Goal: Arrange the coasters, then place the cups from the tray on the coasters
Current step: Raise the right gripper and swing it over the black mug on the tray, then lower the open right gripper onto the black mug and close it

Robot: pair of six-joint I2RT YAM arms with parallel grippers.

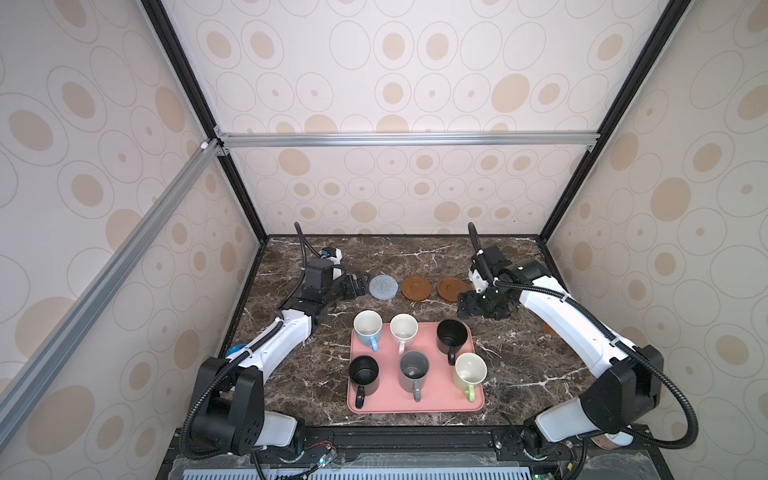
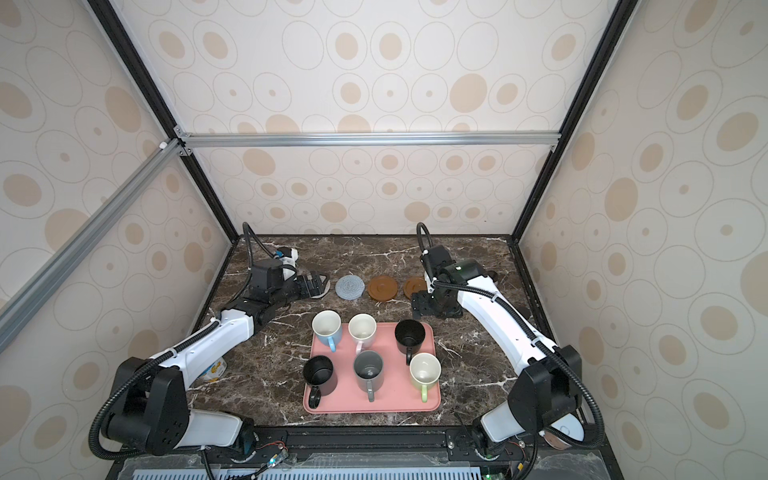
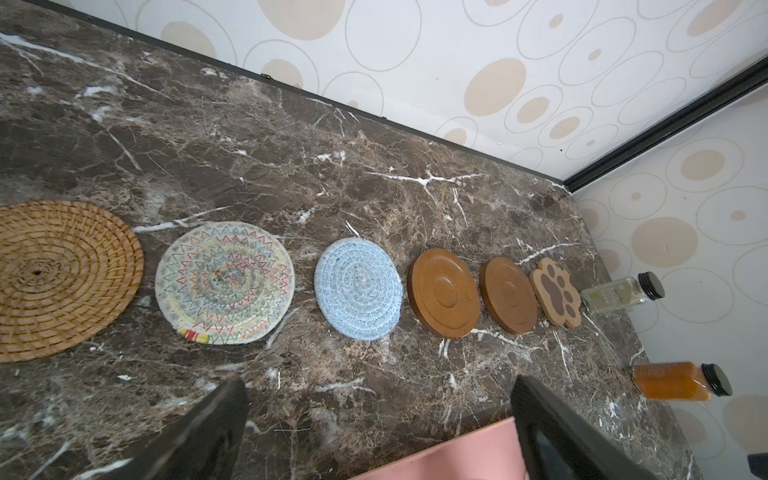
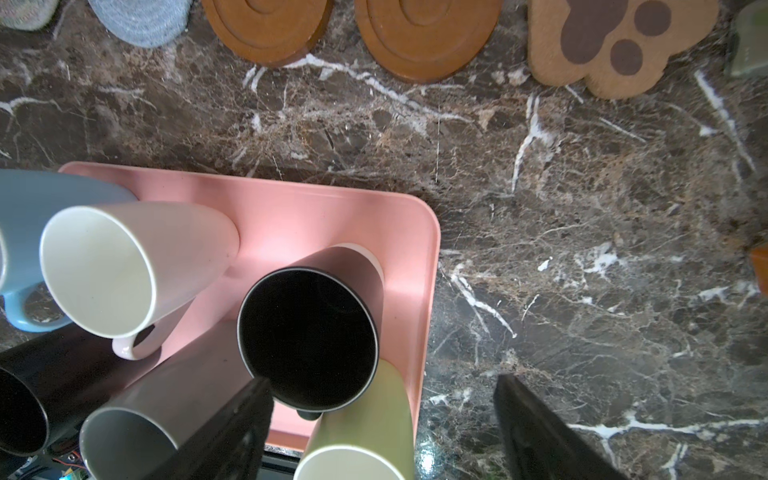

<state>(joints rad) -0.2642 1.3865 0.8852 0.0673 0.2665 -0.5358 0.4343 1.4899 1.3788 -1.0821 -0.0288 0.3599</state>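
Overhead, in both top views, the pink tray (image 1: pixel 415 409) lay on the near middle of the dark marble desk (image 1: pixel 519 374). It carried all six cups upright: the light blue cup (image 1: pixel 368 326), pale pink cup (image 1: pixel 404 328) and far black cup (image 1: pixel 451 334) in the far row, and the near black cup (image 1: pixel 363 370), grey cup (image 1: pixel 413 368) and pale green cup (image 1: pixel 469 370) in the near row. Beyond the tray, the grey-blue coaster (image 1: pixel 383 286), left wooden disc (image 1: pixel 415 287) and right wooden disc (image 1: pixel 451 286) lay in a line. The left end effector (image 1: pixel 359 284) hung just left of that line and the right end effector (image 1: pixel 463 305) just right of it. In a top view a white can (image 2: pixel 212 370) showed under the left arm; its yellow and blue label was too small to read.

From the left wrist view the whole row was visible, each coaster lying flat and apart from the next: rattan coaster (image 3: pixel 62 278), cream coaster (image 3: pixel 224 282) with coloured zigzag stitching, the grey-blue one, both discs, then the paw coaster (image 3: pixel 557 291). Past it stood a clear bottle (image 3: pixel 619 293) and an amber bottle (image 3: pixel 677 380), both black-capped, and their label writing could not be read. The left jaws stood wide apart, released, above bare desk.

From the right wrist view the right jaws were likewise spread and released, gripping nothing. One finger (image 4: pixel 232 436) was over the grey cup and the other was over bare desk right of the tray.
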